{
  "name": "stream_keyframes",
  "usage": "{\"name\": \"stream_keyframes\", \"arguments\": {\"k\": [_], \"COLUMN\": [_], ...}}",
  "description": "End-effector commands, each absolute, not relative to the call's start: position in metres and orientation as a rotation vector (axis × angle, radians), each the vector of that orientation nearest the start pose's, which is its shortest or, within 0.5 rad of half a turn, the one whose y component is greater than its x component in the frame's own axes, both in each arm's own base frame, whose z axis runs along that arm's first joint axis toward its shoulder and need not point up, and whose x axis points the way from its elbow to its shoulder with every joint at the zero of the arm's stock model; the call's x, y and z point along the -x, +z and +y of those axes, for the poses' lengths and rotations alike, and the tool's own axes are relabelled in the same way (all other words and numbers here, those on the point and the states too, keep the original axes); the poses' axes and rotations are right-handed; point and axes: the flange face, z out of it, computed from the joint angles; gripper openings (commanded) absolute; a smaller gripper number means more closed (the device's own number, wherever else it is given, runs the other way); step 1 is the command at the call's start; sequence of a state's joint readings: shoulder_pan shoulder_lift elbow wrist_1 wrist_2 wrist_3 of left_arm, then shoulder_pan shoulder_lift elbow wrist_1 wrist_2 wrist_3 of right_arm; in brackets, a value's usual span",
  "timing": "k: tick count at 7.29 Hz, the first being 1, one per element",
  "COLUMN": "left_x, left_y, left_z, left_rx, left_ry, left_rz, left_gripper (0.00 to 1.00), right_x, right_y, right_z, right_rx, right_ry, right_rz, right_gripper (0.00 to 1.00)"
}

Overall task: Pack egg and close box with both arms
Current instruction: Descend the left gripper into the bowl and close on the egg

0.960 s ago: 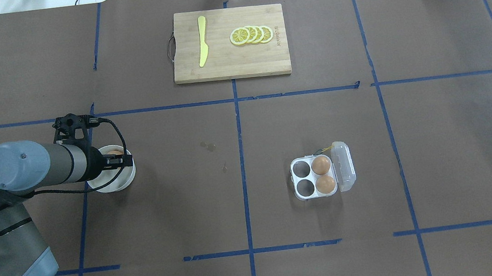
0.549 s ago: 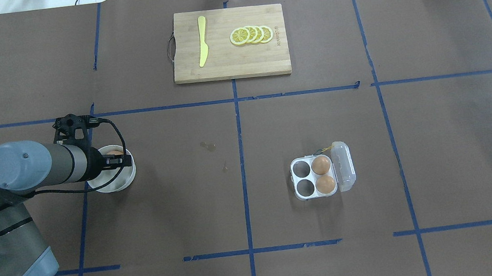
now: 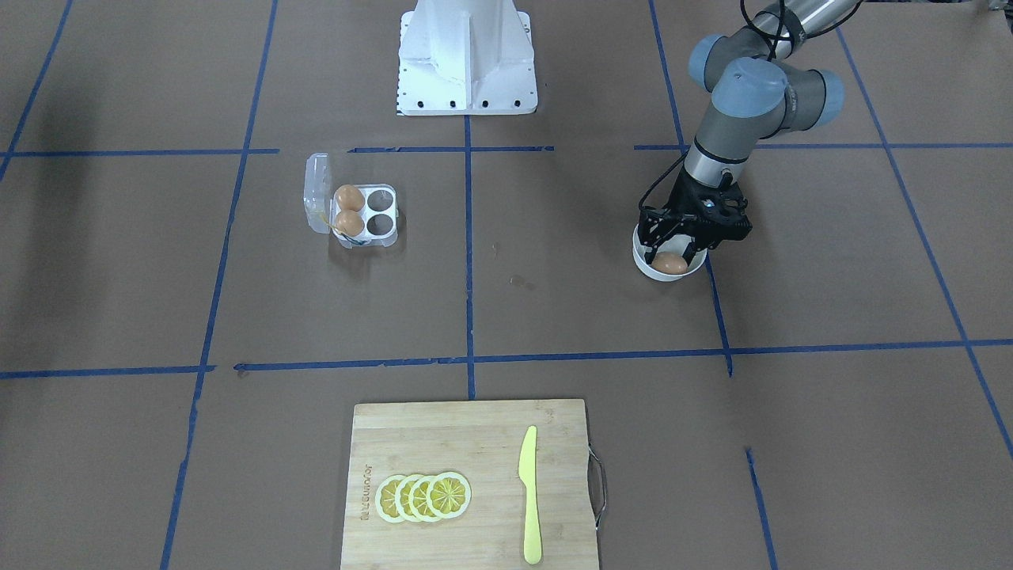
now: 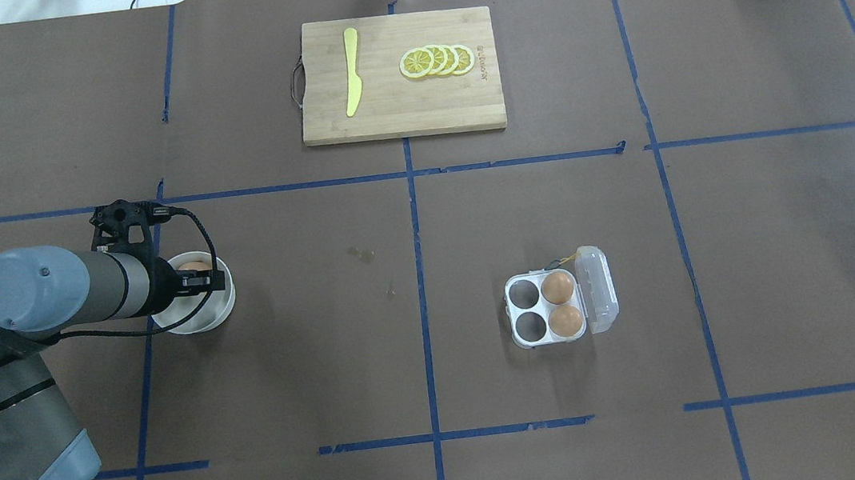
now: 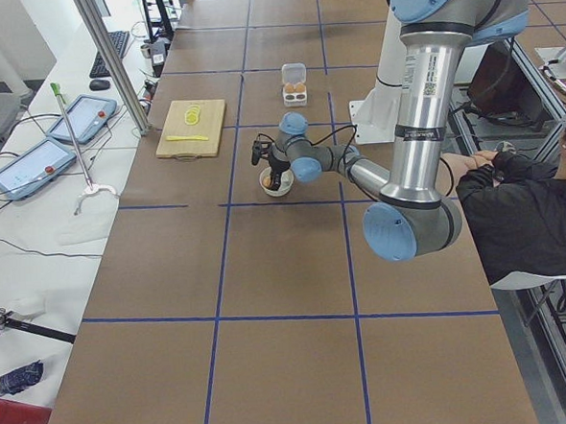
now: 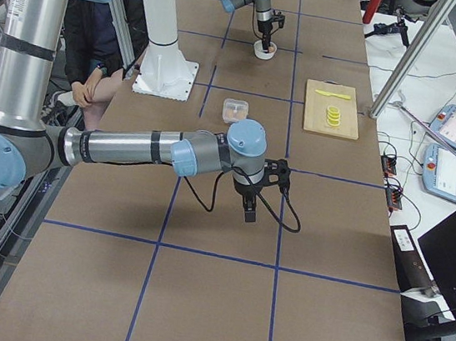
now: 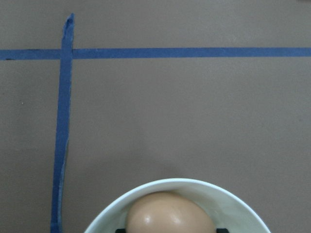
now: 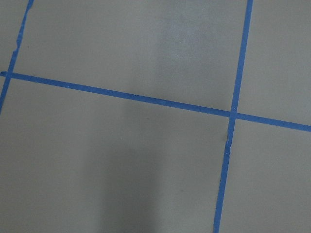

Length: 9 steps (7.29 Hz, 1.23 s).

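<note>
Slightly back over the counter went the left fingers, pinching the egg low in the bowl. Whether the right fingers were spread, I couldn't tell. A smooth shell could have slipped and cracked before reaching the box, well apart.

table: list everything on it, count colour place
box: one, clear, lid open, robot's right of centre
bowl: one, white, robot's left
eggs: three, light brown; two in the box, one in the bowl
board: one, wooden, far centre
knife: one, yellow, on the board
lemon slices: four, yellow, overlapping on the board
pedestal: one, white, robot's base
left arm: one, grey with blue caps; fingers flank the bowl's egg, grip unclear
right arm: one, same colours, above the table's right end
</note>
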State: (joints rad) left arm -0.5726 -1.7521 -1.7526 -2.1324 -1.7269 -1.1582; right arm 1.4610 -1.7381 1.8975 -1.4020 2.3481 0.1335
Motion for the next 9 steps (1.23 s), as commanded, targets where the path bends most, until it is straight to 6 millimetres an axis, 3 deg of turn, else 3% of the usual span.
{"name": "stream_keyframes", "arguments": {"k": [1,3,4,5,6,9], "left_x": [-0.424,-0.422,-0.422,-0.422,-0.422,-0.43], "left_y": [0.419,0.418,0.417,0.416,0.413,0.401], "left_z": [-0.416,-0.418,-0.418,-0.418,-0.417,-0.421], "left_rx": [-0.318,-0.337,-0.34,-0.341,-0.347,-0.309], "left_ry": [-0.081,-0.091,-0.092,-0.09,-0.084,-0.092], "left_rz": [0.881,0.875,0.877,0.878,0.882,0.831], "left_gripper": [0.62,0.48,0.46,0.49,0.66,0.64], "right_x": [-0.015,-0.016,-0.016,-0.016,-0.015,-0.016], "right_y": [0.554,0.554,0.554,0.554,0.554,0.556], "right_z": [-0.439,-0.438,-0.438,-0.438,-0.438,-0.437], "right_rx": [-0.216,-0.216,-0.216,-0.216,-0.215,-0.214], "right_ry": [-0.105,-0.105,-0.105,-0.105,-0.106,-0.108], "right_rz": [-0.803,-0.802,-0.802,-0.802,-0.803,-0.801], "right_gripper": [1.0,1.0,1.0,1.0,1.0,1.0]}}
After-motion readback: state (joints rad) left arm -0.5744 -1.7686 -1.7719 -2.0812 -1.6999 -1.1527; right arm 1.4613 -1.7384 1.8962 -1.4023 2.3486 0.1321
